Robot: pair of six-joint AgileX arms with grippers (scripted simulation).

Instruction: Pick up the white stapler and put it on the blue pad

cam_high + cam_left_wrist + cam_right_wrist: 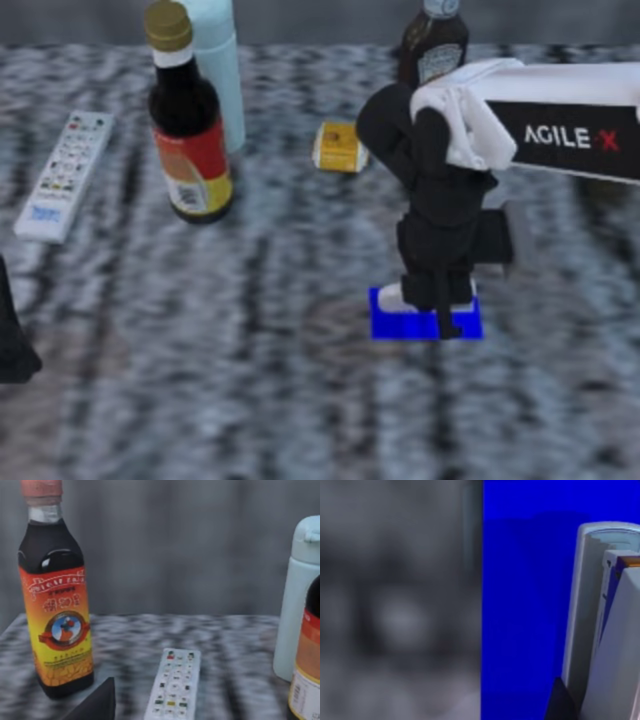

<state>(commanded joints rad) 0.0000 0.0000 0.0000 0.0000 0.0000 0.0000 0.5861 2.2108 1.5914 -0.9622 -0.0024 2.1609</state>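
Presently the right gripper (438,300) is standing directly over the blue pad (392,324), reaching in from the top view's right side. The white stapler (395,296) is lying on the pad's far edge, its left end showing beside the dark fingers; whether the fingers are clamping it or have let go cannot be told. The right wrist view is showing the white stapler (592,625) close up against the blue pad (520,600), with grey table (395,620) alongside. The left arm is sitting parked at the table's left edge, its gripper (12,345) only partly in view. A white remote (62,175), a dark sauce bottle (188,125), a pale bottle (220,70), a small yellow box (338,147) and another dark bottle (432,45) are standing well apart from the pad.
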